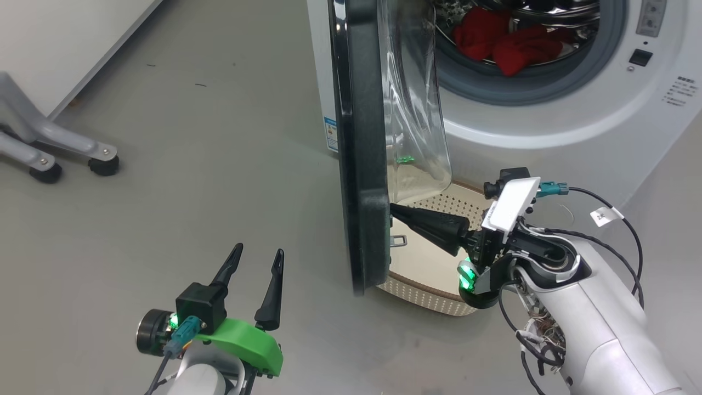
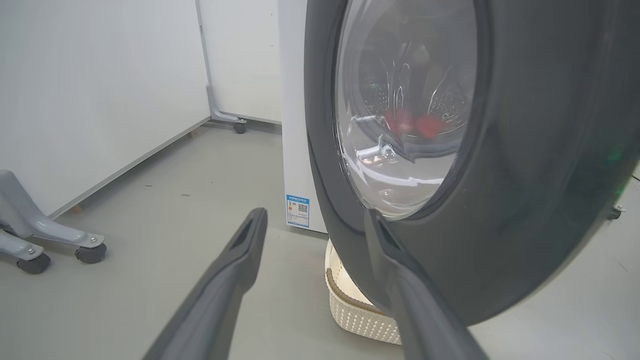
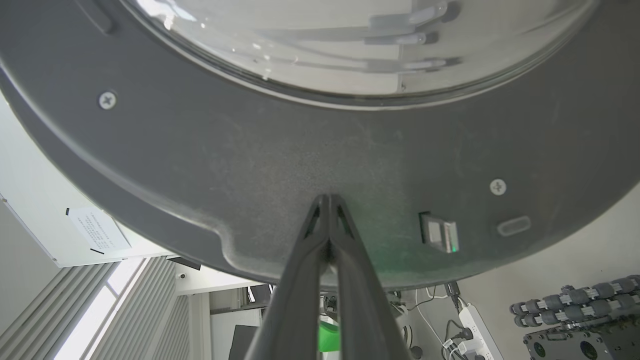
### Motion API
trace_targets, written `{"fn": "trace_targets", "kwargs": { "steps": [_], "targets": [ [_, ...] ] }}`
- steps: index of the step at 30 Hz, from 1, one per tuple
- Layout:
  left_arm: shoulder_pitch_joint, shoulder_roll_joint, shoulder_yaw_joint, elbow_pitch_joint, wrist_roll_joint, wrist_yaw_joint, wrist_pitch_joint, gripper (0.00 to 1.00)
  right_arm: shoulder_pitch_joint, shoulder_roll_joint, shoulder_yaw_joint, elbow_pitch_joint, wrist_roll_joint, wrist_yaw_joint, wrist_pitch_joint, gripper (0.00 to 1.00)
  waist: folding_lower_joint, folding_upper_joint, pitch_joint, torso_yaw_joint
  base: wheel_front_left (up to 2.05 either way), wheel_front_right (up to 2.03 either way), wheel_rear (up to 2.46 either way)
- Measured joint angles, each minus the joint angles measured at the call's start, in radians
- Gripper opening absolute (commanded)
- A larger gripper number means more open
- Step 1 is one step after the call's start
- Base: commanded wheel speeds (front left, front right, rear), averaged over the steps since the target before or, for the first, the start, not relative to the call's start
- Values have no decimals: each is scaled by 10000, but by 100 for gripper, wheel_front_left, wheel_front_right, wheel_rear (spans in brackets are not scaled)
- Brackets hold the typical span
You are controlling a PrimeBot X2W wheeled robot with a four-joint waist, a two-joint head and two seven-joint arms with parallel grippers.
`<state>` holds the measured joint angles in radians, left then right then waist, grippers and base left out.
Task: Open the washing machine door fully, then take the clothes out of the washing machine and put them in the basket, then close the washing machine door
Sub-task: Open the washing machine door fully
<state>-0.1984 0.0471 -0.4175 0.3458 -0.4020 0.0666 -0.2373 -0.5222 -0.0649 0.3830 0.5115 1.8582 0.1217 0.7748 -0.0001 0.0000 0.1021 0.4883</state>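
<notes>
The washing machine door [image 1: 362,164] stands half open, edge-on to my head view, its glass bowl [image 1: 414,109] bulging toward the white washing machine [image 1: 548,126]. Red clothes [image 1: 507,41] lie in the drum. My right gripper [image 1: 394,209] is shut, fingertips pressed against the door's inner dark rim [image 3: 325,165], holding nothing. The cream basket [image 1: 433,299] sits on the floor under the door, partly hidden by it. My left gripper [image 1: 258,258] is open over the floor left of the door; its wrist view faces the door's outer side [image 2: 525,175], with the basket [image 2: 357,310] below.
A grey wheeled frame [image 1: 66,153] stands at the far left by the white wall. A blue label [image 1: 330,134] marks the machine's side. Bare grey floor [image 1: 192,164] stretches left of the door. A power strip [image 3: 475,325] and my own wheeled base show past the door.
</notes>
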Motion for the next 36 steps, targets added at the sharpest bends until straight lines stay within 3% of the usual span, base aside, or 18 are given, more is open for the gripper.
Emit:
{"fn": "trace_targets", "kwargs": {
  "steps": [12,26,29,36],
  "targets": [
    [152,8,65,-56,-73,33,-2,100,54,2,811,-433,337,0,-986,0,0,0,-27,236,0,0,0],
    [397,82,320,-144,-117,140,-2,100,1339,40,-132,-851,213,0,-2932,2,0,0,-171,-185,0,0,0],
    [400,84,349,-153,-119,167,-2,100,1748,10,-318,-918,-326,0,-3469,100,0,0,-226,-327,0,0,0],
    [483,130,405,-201,-196,180,-2,100,2875,-127,-686,-1367,-1139,0,-4801,100,0,0,-356,-611,0,0,0]
  ]
}}
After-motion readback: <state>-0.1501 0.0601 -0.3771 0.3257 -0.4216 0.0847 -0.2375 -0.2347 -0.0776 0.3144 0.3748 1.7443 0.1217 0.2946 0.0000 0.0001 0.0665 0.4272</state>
